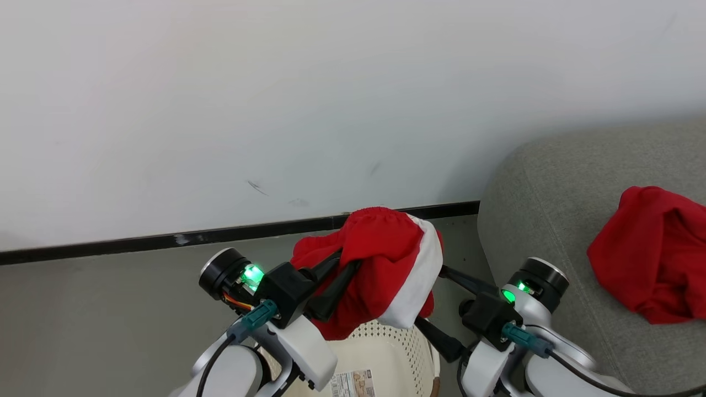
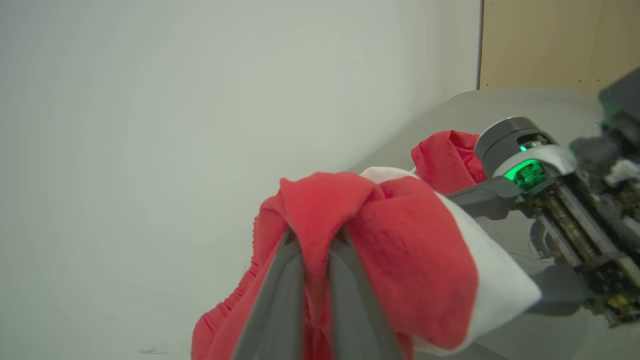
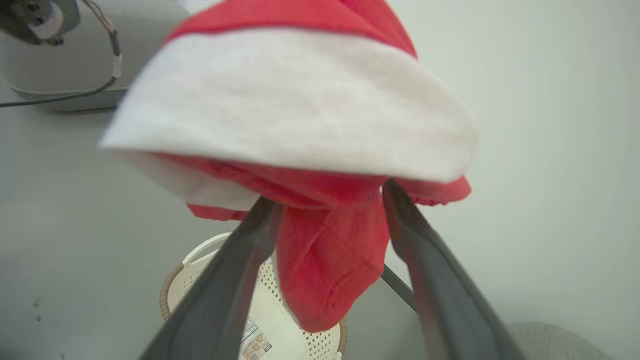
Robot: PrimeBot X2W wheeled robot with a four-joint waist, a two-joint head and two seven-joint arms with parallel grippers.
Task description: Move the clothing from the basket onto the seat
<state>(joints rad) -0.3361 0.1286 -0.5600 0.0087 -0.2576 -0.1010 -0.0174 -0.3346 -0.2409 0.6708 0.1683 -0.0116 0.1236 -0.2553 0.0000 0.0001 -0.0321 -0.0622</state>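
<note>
Above the basket (image 1: 398, 343), the held garment (image 1: 386, 259) is up in the air as a bunched lump. Its long axis runs roughly left to right in the head view, and the lower side points down at the basket mouth. Its white band (image 1: 422, 275) curves down the side nearer the seat (image 1: 551, 209).

Left gripper (image 1: 345, 267): in the left wrist view (image 2: 316, 235) the two dark fingers are clenched on a fold of red cloth, which bulges out over their tips.

Right gripper (image 1: 429, 295): in the right wrist view (image 3: 330, 197) I read the fingers as spread wide. A red lobe of the held garment (image 3: 325, 270) hangs straight down between them, and the white band (image 3: 300, 100) drapes across above the tips. I cannot tell whether the tips touch the cloth.

Materials:
- The held garment is soft red fabric, creased, with a gathered edge on the left (image 2: 260, 225).
- The basket (image 3: 175, 287) is cream plastic, oval, with perforated walls, a brown woven-look rim and a barcode sticker (image 1: 353, 383).

Second garment (image 1: 651, 259): it lies crumpled on the seat, well apart from the basket, with its longer side running up and down the head view. The seat is grey woven fabric with a rounded corner.

Surroundings: a white wall (image 1: 276, 110), a black baseboard (image 1: 138, 242) and a grey floor (image 1: 110, 320).
</note>
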